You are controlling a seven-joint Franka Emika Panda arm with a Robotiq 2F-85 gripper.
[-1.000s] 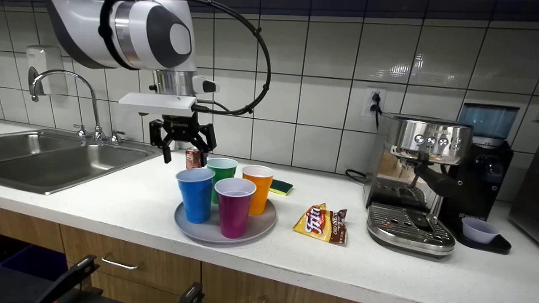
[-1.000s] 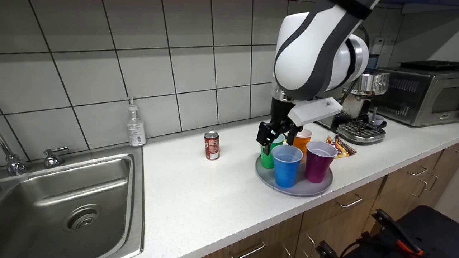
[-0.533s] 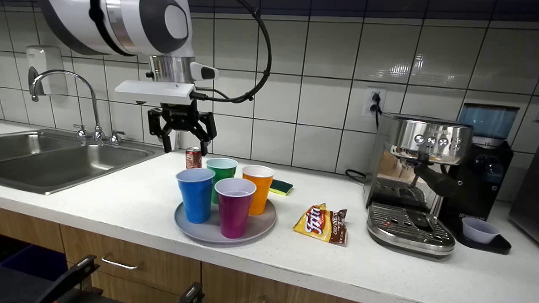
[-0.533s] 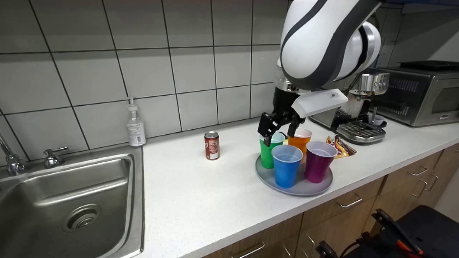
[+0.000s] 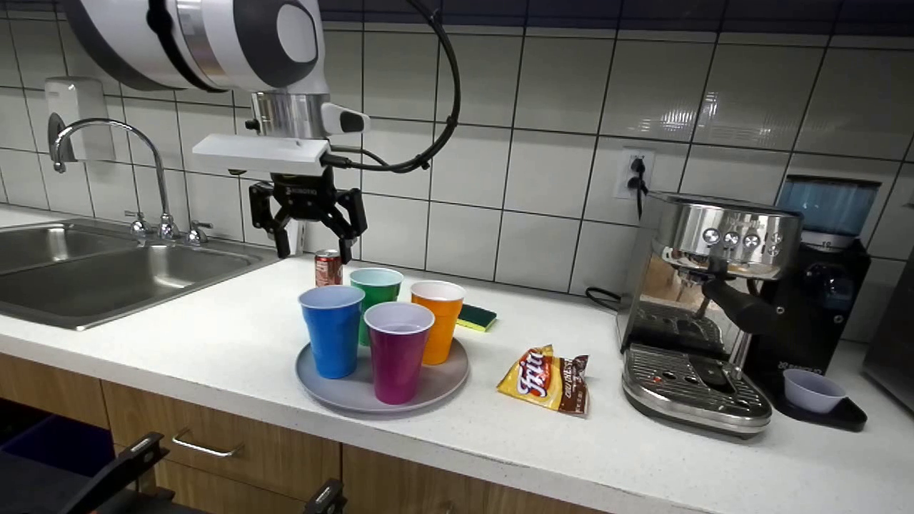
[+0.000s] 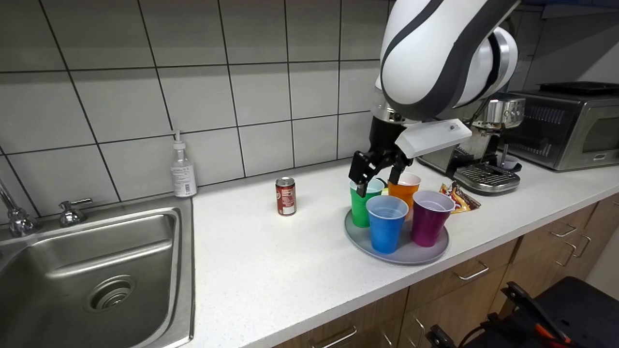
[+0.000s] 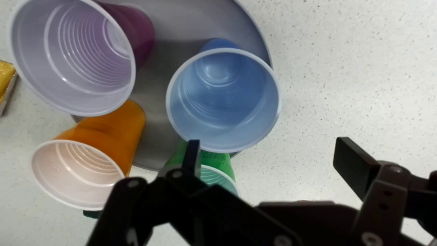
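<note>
Above the white worktop, the fingers are spread wide apart and point downward. Nearest to them are the green cup and the blue cup, both upright on a round grey plate. In an exterior view, a gap shows between the fingertips and the green cup's rim. From the wrist, one finger covers part of the green cup and overlaps the edge of the blue cup's rim.

The purple cup and the orange cup stand upright on the same plate. Whether any cups touch one another cannot be determined.

Surroundings: a red can stands well apart from the plate. A green and yellow sponge lies near the orange cup. A yellow and brown snack bag lies between the plate and the coffee machine. A soap bottle stands at the back corner of the steel sink.
</note>
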